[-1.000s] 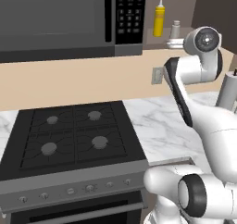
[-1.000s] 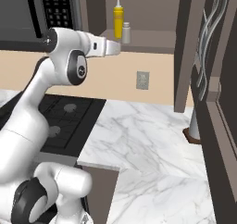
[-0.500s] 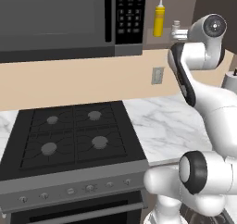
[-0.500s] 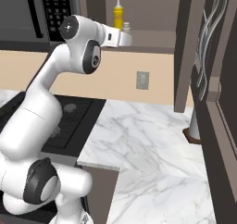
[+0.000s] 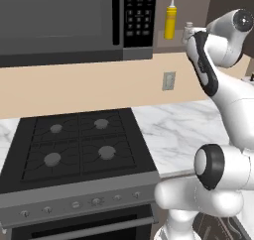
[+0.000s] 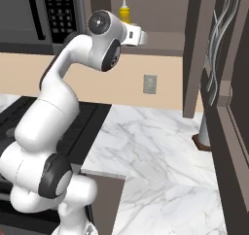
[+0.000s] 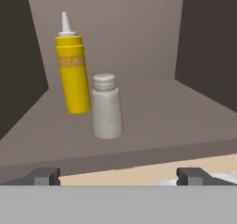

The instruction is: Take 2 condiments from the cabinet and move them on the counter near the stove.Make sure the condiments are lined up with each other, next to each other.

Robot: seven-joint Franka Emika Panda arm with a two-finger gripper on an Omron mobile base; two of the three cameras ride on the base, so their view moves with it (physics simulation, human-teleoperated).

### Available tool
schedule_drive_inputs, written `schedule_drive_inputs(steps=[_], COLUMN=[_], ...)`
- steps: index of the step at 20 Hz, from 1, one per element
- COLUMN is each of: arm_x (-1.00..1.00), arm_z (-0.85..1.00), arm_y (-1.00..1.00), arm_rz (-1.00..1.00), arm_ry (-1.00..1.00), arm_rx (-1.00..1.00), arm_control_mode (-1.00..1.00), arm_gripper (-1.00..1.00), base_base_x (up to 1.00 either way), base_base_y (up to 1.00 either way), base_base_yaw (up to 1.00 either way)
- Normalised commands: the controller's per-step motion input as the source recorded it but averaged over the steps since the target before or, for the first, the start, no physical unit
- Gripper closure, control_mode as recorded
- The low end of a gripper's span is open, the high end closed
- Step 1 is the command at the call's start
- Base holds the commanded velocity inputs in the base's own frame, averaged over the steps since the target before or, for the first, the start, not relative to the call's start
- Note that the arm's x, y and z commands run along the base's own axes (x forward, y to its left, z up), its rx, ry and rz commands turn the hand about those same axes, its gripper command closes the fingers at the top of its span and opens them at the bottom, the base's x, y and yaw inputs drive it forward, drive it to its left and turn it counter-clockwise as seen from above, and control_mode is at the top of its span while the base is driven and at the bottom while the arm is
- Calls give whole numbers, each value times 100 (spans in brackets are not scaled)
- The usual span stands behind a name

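arm [image 6: 73, 78]: glossy white, rounded | joints: black bands (round caps)

A: What hangs over the burners?
B: A black microwave [image 5: 69, 23] with a keypad [image 5: 140, 8] on its right side.

A: And on the beige wall?
B: A pale wall outlet [image 5: 169, 80], below the microwave's right end.

A: Anything far right?
B: A white paper-towel roll [image 6: 204, 132] on a dark base, upright beside a dark panel.
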Motion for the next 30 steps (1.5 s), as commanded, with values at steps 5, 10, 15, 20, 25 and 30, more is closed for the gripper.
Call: schedule_drive_inputs(steps=[5, 10, 15, 20, 25, 30], arm_x=[17, 21, 36, 33, 27, 22], arm_z=[0, -2, -5, -4, 0, -1], arm_y=[-4, 0, 0, 0, 0, 0], arm_rz=[11, 8, 4, 4, 3, 2], arm_ry=[0, 0, 3, 4, 6, 2], arm_rx=[2, 0, 0, 0, 0, 0], arm_control_mode=[-100, -100, -100, -100, -100, -100], arm_gripper=[-100, -100, -100, -100, -100, -100], base_base_x=[0, 0, 0, 0, 0, 0], base_base_y=[0, 0, 0, 0, 0, 0], base_base_yaw=[0, 0, 0, 0, 0, 0])
